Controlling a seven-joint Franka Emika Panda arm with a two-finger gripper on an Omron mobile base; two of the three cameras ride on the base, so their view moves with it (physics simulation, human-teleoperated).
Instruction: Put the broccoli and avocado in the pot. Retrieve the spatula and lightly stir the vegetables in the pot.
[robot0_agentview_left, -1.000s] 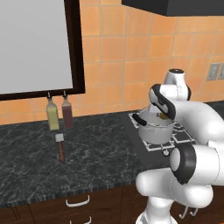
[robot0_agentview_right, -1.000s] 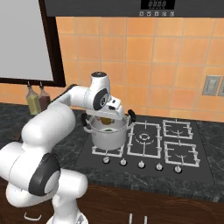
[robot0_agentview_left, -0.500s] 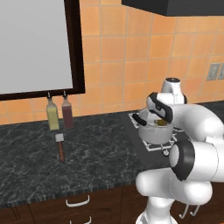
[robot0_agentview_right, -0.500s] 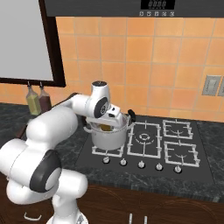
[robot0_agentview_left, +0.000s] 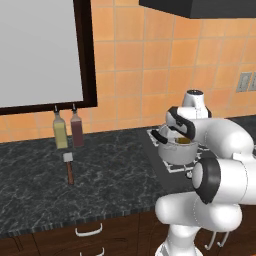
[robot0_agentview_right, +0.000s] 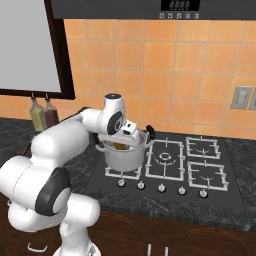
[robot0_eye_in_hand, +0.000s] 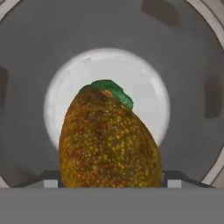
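The orange-brown avocado (robot0_eye_in_hand: 107, 140) sits between my fingertips, with my gripper (robot0_eye_in_hand: 109, 181) shut on it. Below it is the pot's round pale floor (robot0_eye_in_hand: 70, 83), where the green broccoli (robot0_eye_in_hand: 116, 90) peeks out from behind the avocado. The silver pot (robot0_agentview_right: 122, 159) stands on the front left burner, and my gripper (robot0_agentview_right: 121, 144) dips into its mouth. From the left, the pot (robot0_agentview_left: 175, 154) and my gripper (robot0_agentview_left: 181, 140) show beside my arm. The spatula (robot0_agentview_left: 69, 169) lies on the dark counter, pale head toward the wall.
Two bottles (robot0_agentview_left: 68, 131) stand against the wall just behind the spatula. The black hob (robot0_agentview_right: 200, 172) has three free burners to the right of the pot. A dark-framed window (robot0_agentview_left: 40, 50) hangs above the counter, and the counter's front edge runs below.
My hand has come down from above the pot's rim into its mouth, carrying the avocado. The pot, spatula and bottles have stayed put.
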